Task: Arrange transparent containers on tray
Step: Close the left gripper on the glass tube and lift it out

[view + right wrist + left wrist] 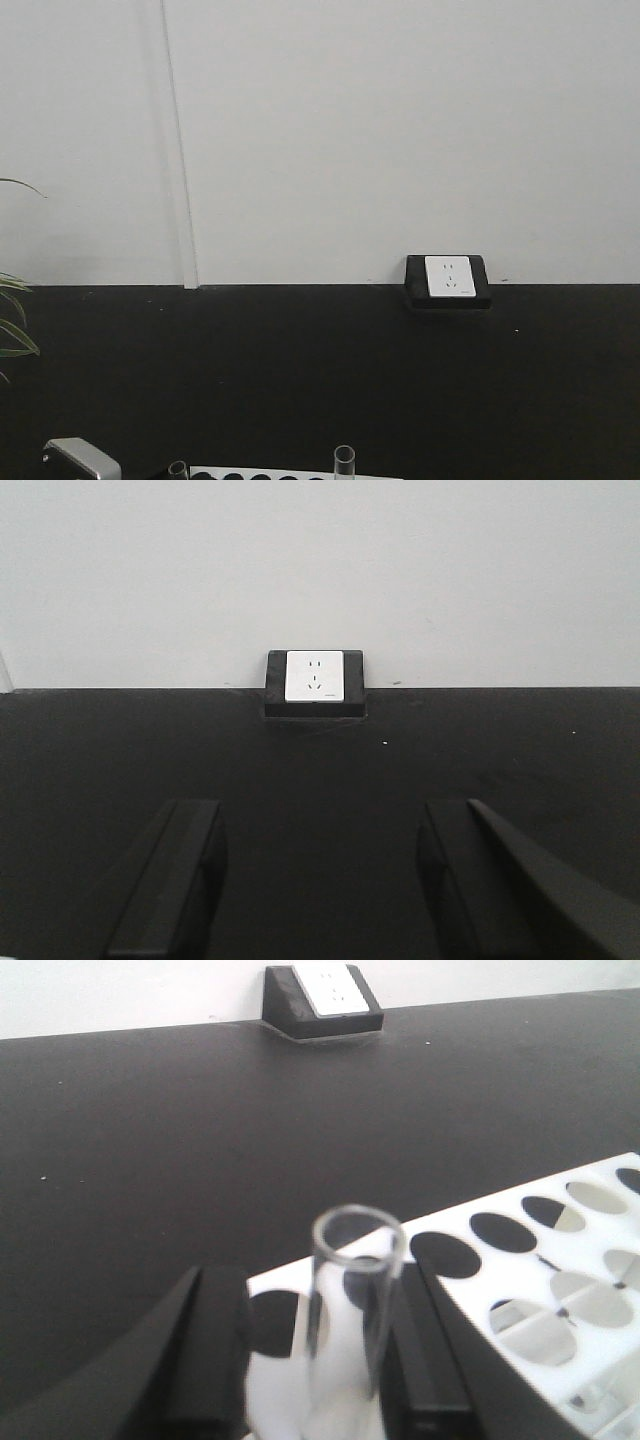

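At the end of the white plastic rack with black round holes (560, 1290), the left tool (315, 1295) stands spread around an upright slender clear glass test tube (356, 1310). The right tool (320, 820) is spread above the black desk (320, 760).

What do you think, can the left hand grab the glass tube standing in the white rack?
Probably yes. The left hand is open, with the glass tube right between its fingers, upright in the white rack. Nothing seems to block it, so closing should catch the tube.
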